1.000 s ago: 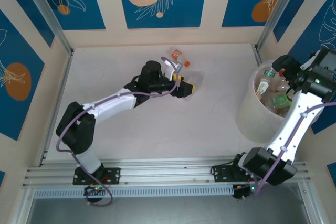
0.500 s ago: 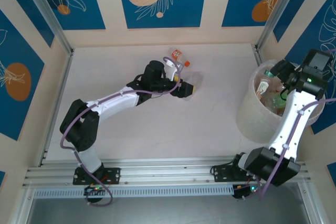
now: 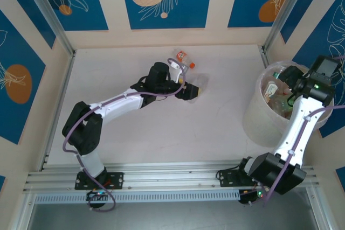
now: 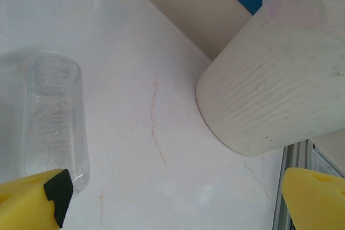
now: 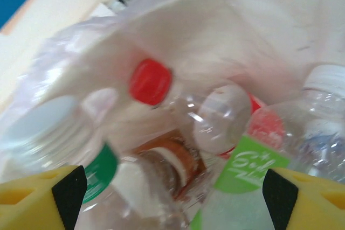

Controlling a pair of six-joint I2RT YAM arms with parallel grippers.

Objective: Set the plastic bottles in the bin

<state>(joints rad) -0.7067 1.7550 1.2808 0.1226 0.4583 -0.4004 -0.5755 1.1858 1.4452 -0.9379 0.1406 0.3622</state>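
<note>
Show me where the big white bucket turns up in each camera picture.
Top external: the bin stands at the table's right edge.
Left wrist: upper right, its ribbed outer wall standing on the table.
Right wrist: its inner wall runs across the top, bottles inside.
Shared landmark: the pale table under it, top and left wrist views.

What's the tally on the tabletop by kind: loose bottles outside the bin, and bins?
Orange-label bottle: 1
Clear bottle: 1
Bin: 1 (the bottles inside it overlap too much to count)
Total: 3
</note>
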